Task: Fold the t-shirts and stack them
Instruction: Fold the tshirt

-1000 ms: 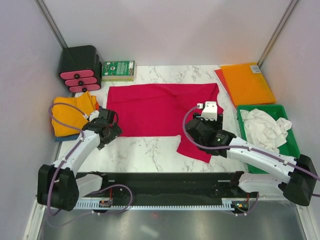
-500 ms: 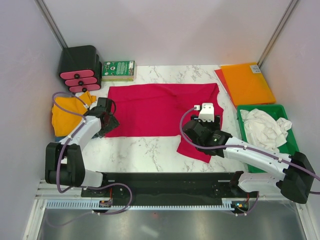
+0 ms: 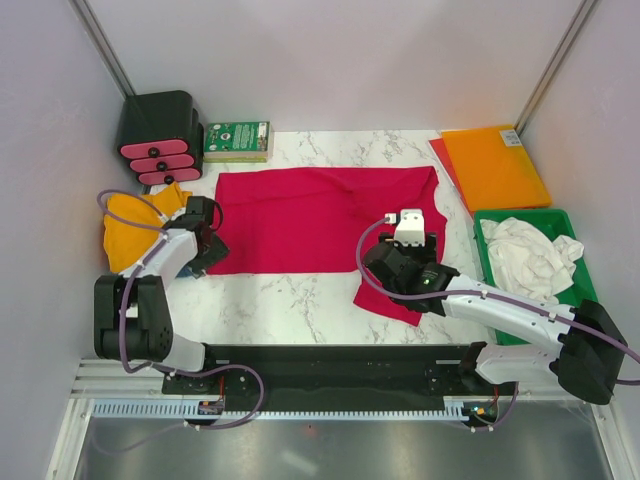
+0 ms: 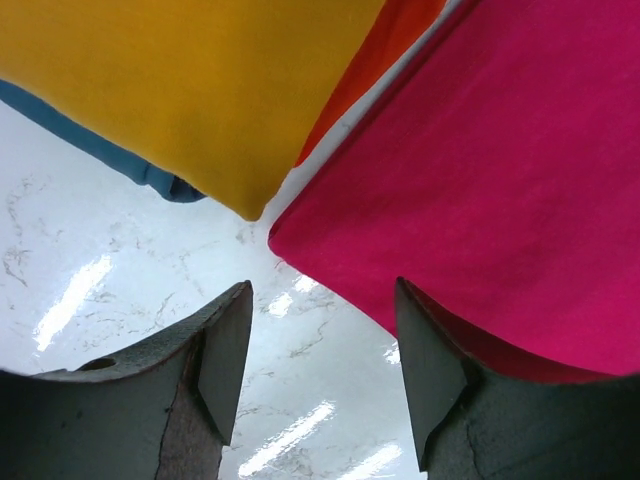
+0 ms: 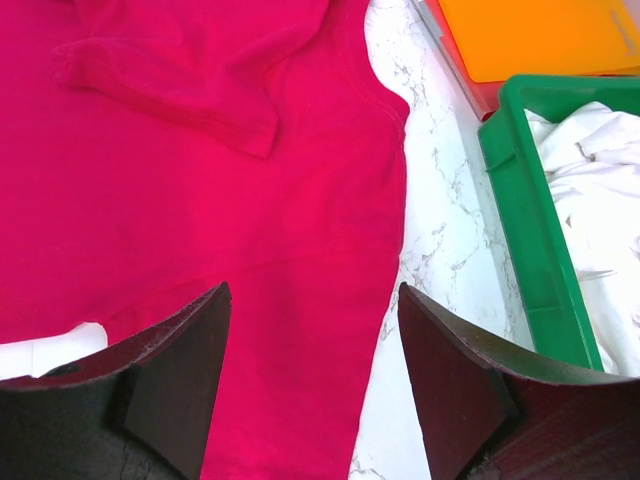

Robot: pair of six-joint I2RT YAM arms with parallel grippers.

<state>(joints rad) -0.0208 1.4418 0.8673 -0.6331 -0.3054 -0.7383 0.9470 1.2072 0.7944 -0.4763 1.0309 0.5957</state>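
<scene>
We see the red shirt (image 3: 320, 215) spread flat across the middle of the table (image 3: 290, 300), with a flap of it hanging towards the near edge on the right. In the right wrist view a sleeve (image 5: 170, 85) lies folded in over the body of the shirt.

The left gripper (image 3: 207, 250) hovers low at the shirt's near-left corner (image 4: 285, 235). Its jaws are partly open and hold nothing. Bare marble shows between them, and the right finger (image 4: 430, 370) overlaps the red hem. Just beside that corner lies the yellow shirt (image 4: 180, 80), resting on a blue shirt (image 4: 90, 140), both at the left edge of the table.

The right gripper (image 3: 405, 250) hangs over the right part of the red shirt. Its jaws stand wide apart with red cloth below them, and it grips nothing.

The white shirt (image 3: 525, 255) lies crumpled in the green tray (image 3: 520, 213) at the right. Behind the tray lies an orange sheet (image 3: 495, 165). At the far left stand a black box (image 3: 160, 125) and a green book (image 3: 237, 140).
</scene>
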